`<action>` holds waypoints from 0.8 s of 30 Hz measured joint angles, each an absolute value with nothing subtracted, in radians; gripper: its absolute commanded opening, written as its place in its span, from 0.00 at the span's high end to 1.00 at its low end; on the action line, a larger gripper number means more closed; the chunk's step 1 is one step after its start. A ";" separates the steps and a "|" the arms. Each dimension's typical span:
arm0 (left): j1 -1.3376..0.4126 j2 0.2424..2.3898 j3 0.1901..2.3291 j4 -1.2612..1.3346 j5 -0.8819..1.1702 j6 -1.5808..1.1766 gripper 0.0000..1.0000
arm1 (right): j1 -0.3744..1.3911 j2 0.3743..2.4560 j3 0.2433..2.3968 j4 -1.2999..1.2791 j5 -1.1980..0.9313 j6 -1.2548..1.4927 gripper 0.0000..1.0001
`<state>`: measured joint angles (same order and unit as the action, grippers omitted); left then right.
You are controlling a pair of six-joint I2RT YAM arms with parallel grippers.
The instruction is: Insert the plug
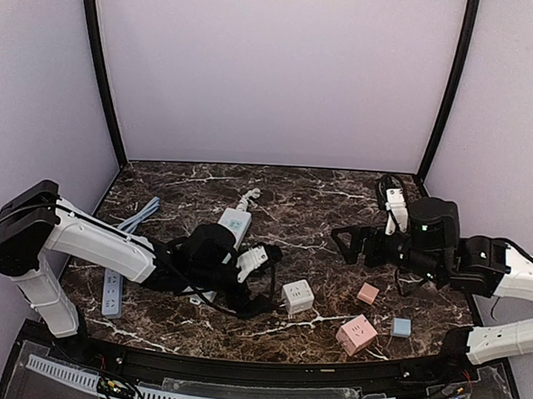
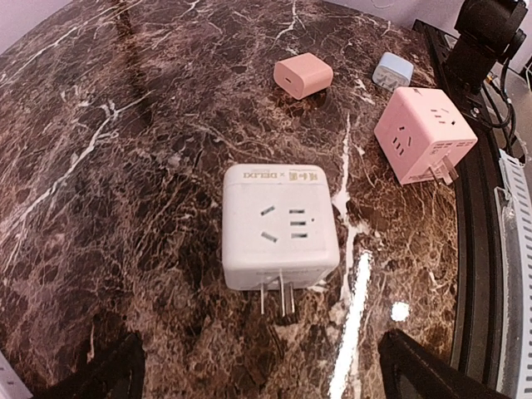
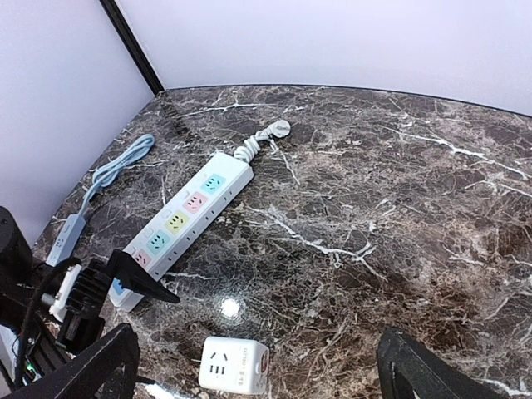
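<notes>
A white cube plug adapter (image 1: 297, 296) lies on the marble table, its metal prongs (image 2: 278, 299) pointing at my left gripper. My left gripper (image 1: 269, 279) is open and empty, just left of the cube; in the left wrist view its fingers (image 2: 100, 374) flank the cube (image 2: 278, 226) without touching it. A white power strip (image 1: 231, 224) with coloured sockets (image 3: 183, 212) lies behind the left arm, its middle hidden by it. My right gripper (image 1: 350, 241) is open and empty, hovering right of centre. The cube also shows in the right wrist view (image 3: 234, 366).
A large pink cube adapter (image 1: 356, 333), a small pink charger (image 1: 367, 293) and a small blue charger (image 1: 401, 327) lie at the front right. A second strip (image 1: 112, 289) and a blue cable (image 1: 139, 217) lie at the left. Purple walls enclose the table.
</notes>
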<state>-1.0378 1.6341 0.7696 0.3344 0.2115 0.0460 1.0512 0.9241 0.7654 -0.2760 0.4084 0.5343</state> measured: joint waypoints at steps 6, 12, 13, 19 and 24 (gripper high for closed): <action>-1.058 1.717 0.859 0.300 0.182 0.076 0.01 | 1.051 0.847 0.715 -0.238 0.385 0.500 0.01; -1.087 1.796 0.947 0.277 0.140 0.095 0.02 | 1.051 0.828 0.712 -0.218 0.381 0.487 0.01; -1.093 1.806 0.953 0.276 0.136 0.096 0.02 | 1.051 0.830 0.712 -0.216 0.379 0.487 0.02; -1.106 1.848 0.980 0.260 0.119 0.098 0.04 | 1.051 0.860 0.712 -0.210 0.370 0.486 0.01; -1.108 1.879 1.001 0.257 0.111 0.102 0.07 | 1.051 0.868 0.712 -0.209 0.363 0.483 0.01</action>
<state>-1.1084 1.8790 1.0012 0.2573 0.1108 0.1017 1.0512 0.8677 0.7120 -0.2092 0.3626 0.4828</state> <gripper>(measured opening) 0.944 0.986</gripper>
